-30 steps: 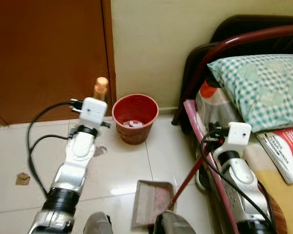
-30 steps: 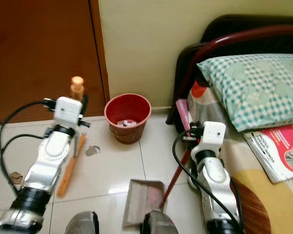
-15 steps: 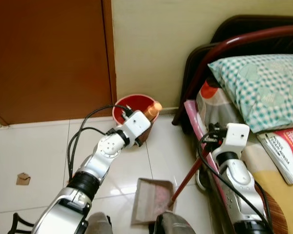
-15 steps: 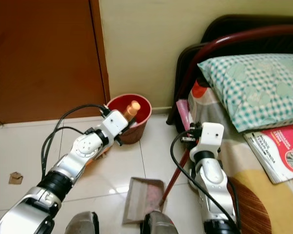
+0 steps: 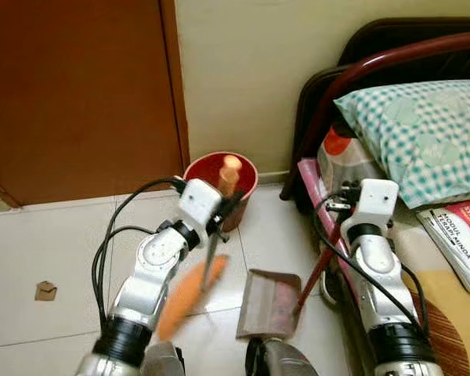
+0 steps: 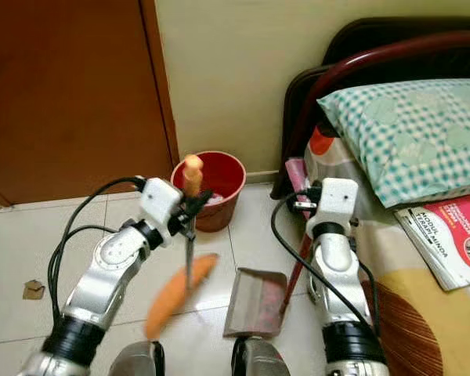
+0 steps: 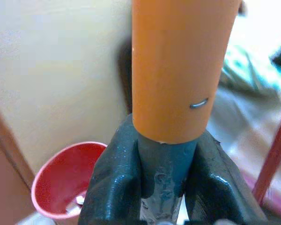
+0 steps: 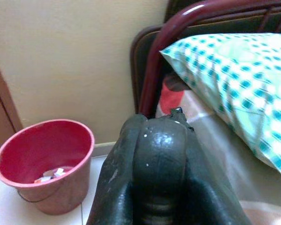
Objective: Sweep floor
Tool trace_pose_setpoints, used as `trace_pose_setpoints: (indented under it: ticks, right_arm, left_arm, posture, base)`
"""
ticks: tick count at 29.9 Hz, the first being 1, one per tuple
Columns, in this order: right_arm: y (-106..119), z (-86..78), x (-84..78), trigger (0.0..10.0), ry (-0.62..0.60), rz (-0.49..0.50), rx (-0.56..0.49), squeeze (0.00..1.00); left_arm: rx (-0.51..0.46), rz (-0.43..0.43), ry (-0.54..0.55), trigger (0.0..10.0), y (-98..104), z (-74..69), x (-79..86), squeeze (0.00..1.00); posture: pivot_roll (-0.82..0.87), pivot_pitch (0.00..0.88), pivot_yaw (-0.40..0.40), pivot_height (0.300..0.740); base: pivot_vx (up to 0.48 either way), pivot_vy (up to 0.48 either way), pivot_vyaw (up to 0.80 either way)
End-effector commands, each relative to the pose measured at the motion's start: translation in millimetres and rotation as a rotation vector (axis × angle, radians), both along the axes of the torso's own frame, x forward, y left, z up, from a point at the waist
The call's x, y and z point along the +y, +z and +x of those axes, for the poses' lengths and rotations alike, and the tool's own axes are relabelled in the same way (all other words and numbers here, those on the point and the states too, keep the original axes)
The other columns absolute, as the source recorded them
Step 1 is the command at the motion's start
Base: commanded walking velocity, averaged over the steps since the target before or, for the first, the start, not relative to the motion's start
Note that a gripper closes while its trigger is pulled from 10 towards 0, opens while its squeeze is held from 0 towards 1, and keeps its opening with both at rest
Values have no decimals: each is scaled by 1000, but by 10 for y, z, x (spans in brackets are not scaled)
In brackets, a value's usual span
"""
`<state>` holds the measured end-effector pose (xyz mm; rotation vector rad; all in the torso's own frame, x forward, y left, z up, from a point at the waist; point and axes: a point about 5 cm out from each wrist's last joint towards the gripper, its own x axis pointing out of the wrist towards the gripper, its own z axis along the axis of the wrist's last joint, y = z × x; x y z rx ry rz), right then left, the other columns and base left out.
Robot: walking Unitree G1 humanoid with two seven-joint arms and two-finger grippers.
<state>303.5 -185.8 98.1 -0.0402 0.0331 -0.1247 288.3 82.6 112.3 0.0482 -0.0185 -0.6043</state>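
Note:
My left gripper [image 5: 221, 213] is shut on a broom: its orange handle end [image 5: 229, 172] sticks up in front of the red bin [image 5: 246, 171], and its orange brush head [image 5: 189, 296] is a blur over the tiles left of the dustpan. In the left wrist view the fingers [image 7: 112, 183] clamp the grey shaft just under the orange grip [image 7: 182, 65]. My right gripper [image 5: 334, 223] is shut on the red handle [image 5: 317, 266] of a brown dustpan [image 5: 270, 301], which rests on the floor beside the bed. A brown scrap [image 5: 45, 291] lies on the tiles at the far left.
The bin [image 8: 42, 159] holds some litter and stands against the yellow wall, next to a brown door [image 5: 78, 94]. A bed [image 5: 454, 313] with a dark red rail [image 5: 352, 78], a checked pillow [image 5: 423, 133] and a magazine [image 5: 466, 235] borders the right side.
My left arm has moved the broom across in front of the bin and swung its brush head over the tiles towards the dustpan. The dustpan has shifted a little forward and right.

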Motion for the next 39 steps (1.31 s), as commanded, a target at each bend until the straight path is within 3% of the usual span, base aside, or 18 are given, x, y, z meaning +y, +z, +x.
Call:
trace_pose_setpoints:
  ticks: [1, 5, 10, 11, 13, 15, 16, 18, 21, 23, 26, 28, 29, 32, 34, 39]
  right_arm:
    - [15, 18, 32, 10000, 11, -15, -13, 0]
    - [-18, 55, 84, 10000, 36, -29, 7, 0]
    - [-38, 97, 115, 10000, 48, -36, 22, 0]
    - [-51, 101, 123, 10000, 54, -44, 31, 0]
    - [-54, 101, 124, 10000, 55, -44, 32, 0]
    - [-78, 88, 110, 10000, 55, -50, 39, 0]
    - [-78, 88, 110, 10000, 55, -50, 39, 0]
    - [-92, 85, 109, 10000, 55, -52, 42, 0]
    - [-95, 92, 121, 10000, 60, -56, 41, 0]
    - [-89, 101, 127, 10000, 62, -59, 38, 0]
    - [-61, 128, 118, 10000, 53, -83, 27, 0]
    - [-69, 152, 129, 10000, 54, -63, 33, 0]
    - [-69, 152, 129, 10000, 54, -63, 33, 0]
    - [-79, 181, 262, 10000, 102, -21, 39, 0]
    - [-96, 175, 534, 10000, 243, 38, 56, 0]
    - [-113, 133, 674, 10000, 327, 22, 51, 0]
  left_arm:
    - [37, -103, 60, 10000, 41, -12, 46, 0]
    - [103, -181, 165, 10000, 24, -46, 210, 0]
    - [89, -188, 262, 10000, 107, -43, 437, 0]
    - [57, -160, 348, 10000, 134, -13, 653, 0]
    - [50, -153, 365, 10000, 138, -7, 698, 0]
    - [11, -111, 511, 10000, 204, 25, 1116, 0]
    - [11, -111, 511, 10000, 204, 25, 1116, 0]
    - [24, -70, 560, 10000, 184, 10, 1300, 0]
    - [62, -28, 574, 10000, 103, -18, 1374, 0]
    - [89, -11, 562, 10000, 43, -29, 1348, 0]
    - [121, -24, 486, 10000, -54, -21, 1113, 0]
    - [120, -29, 389, 10000, -65, 25, 865, 0]
    - [120, -29, 389, 10000, -65, 25, 865, 0]
    - [120, -50, 319, 10000, -54, 85, 640, 0]
    - [123, -101, 212, 10000, 25, 90, 351, 0]
    - [157, -224, 177, 10000, 130, 16, 199, 0]
  posture:
    - [48, 150, -51, 740]
    - [53, 154, -55, 740]
    - [50, 155, -53, 740]
    - [50, 156, -54, 740]
    - [50, 156, -54, 740]
    - [52, 160, -56, 740]
    - [52, 160, -56, 740]
    - [55, 162, -59, 740]
    - [57, 162, -62, 740]
    - [57, 161, -64, 740]
    - [55, 160, -66, 740]
    - [58, 156, -72, 740]
    - [58, 156, -72, 740]
    - [52, 151, -75, 740]
    - [52, 151, -75, 740]
    - [51, 146, -70, 740]
  base:
    - [0, 0, 0]
    - [0, 0, 0]
    - [0, 0, 0]
    - [0, 0, 0]
    - [0, 0, 0]
    - [0, 0, 0]
    - [0, 0, 0]
    - [0, 0, 0]
    - [0, 0, 0]
    - [0, 0, 0]
    - [0, 0, 0]
    - [0, 0, 0]
    - [0, 0, 0]
    - [0, 0, 0]
    - [0, 0, 0]
    - [0, 0, 0]
